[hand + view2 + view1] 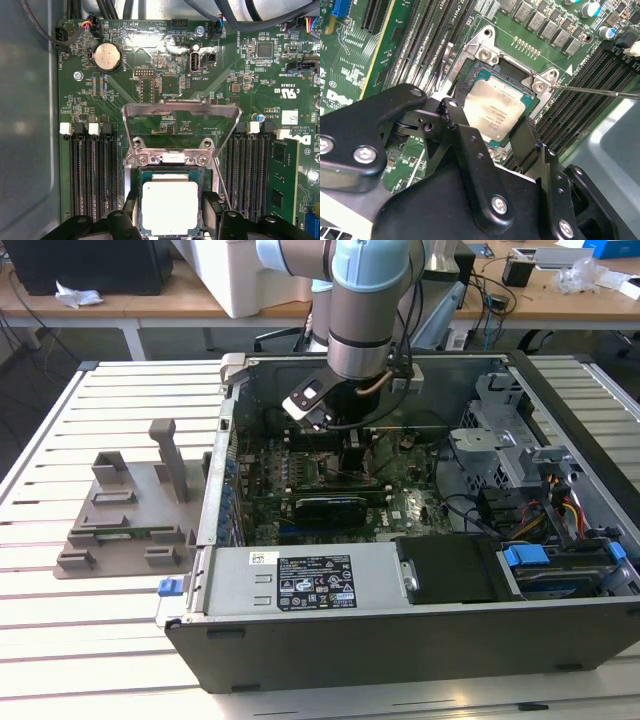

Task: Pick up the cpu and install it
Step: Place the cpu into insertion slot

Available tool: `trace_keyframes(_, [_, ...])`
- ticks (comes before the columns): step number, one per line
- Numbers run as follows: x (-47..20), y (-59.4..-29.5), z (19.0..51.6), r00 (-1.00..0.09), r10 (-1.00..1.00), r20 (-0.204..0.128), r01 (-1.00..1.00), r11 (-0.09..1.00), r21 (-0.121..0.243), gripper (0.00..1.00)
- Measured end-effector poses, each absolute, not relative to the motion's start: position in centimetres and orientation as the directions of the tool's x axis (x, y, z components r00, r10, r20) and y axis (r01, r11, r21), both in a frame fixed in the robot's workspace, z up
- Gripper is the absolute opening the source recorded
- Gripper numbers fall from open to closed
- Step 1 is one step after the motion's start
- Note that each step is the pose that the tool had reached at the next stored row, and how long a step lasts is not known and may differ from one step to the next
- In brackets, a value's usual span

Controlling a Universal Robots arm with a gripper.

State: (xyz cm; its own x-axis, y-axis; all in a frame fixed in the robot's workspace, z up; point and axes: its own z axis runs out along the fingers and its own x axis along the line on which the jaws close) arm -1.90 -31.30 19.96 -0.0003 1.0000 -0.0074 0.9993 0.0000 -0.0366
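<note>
The cpu [170,205], a silvery square chip with a green rim, lies level in the motherboard socket [172,159]; it is also seen at an angle in the second wrist view [497,107]. My gripper [170,212] straddles it, with one black finger [454,116] beside one edge and the other finger [524,140] beside the opposite edge, not yet shut on the chip. The socket's metal load plate [180,107] stands flipped up behind the chip. In the exterior view my gripper [350,448] reaches down into the open computer case [420,630].
A thin socket lever [600,91] sticks out beside the socket. Memory slots [92,175] run along both sides of it. A grey plastic holder tray [130,515] sits on the slatted table at the exterior view's left. Drive cages and cables [540,490] fill the case's right.
</note>
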Motion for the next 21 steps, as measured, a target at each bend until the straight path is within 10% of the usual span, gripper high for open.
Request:
trace_keyframes(12, [-1.9,-31.4,21.4,0.0,1.0,0.005,0.999,0.0,-0.036,0.62])
trace_keyframes(21, [-1.9,-31.1,26.7,0.0,1.0,0.004,0.999,0.0,-0.036,0.18])
